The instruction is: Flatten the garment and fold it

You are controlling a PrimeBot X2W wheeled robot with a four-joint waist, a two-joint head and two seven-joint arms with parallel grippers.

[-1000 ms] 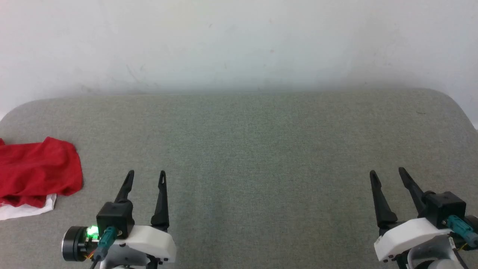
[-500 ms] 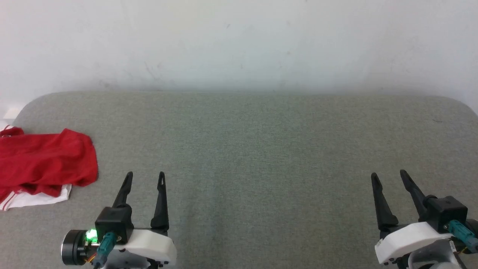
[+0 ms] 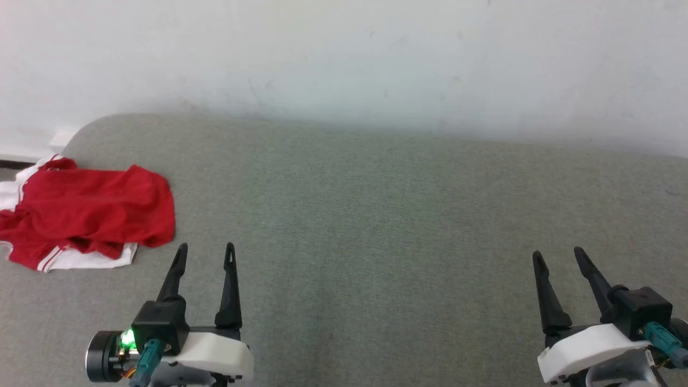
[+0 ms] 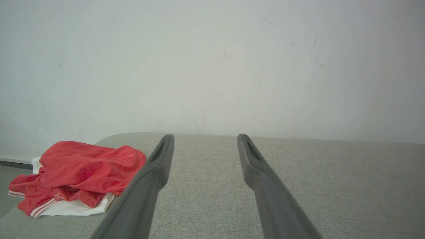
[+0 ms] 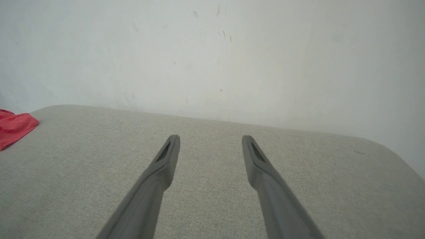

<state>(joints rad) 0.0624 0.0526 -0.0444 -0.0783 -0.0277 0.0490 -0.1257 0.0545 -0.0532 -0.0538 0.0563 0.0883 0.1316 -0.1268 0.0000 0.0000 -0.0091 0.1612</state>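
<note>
The garment (image 3: 88, 212) lies crumpled at the left end of the grey padded table (image 3: 376, 215), red cloth bunched over a white sleeve with red stripes. The left wrist view has the garment (image 4: 79, 172) at its lower left, and a red corner of the garment (image 5: 13, 127) pokes in at the right wrist view's left edge. My left gripper (image 3: 206, 252) hovers open just right of the heap, apart from it, nothing between its fingers. Far to the right, my right gripper (image 3: 556, 257) is open and empty over bare table.
A pale wall (image 3: 344, 59) rises behind the table's rounded far edge. A strip of floor (image 4: 10, 192) shows past the table's left end, beside the garment. Bare grey table stretches between the two grippers.
The head camera has turned left, so more of the garment has slid into view and the table's right corner has left it. Both grippers stay open.
</note>
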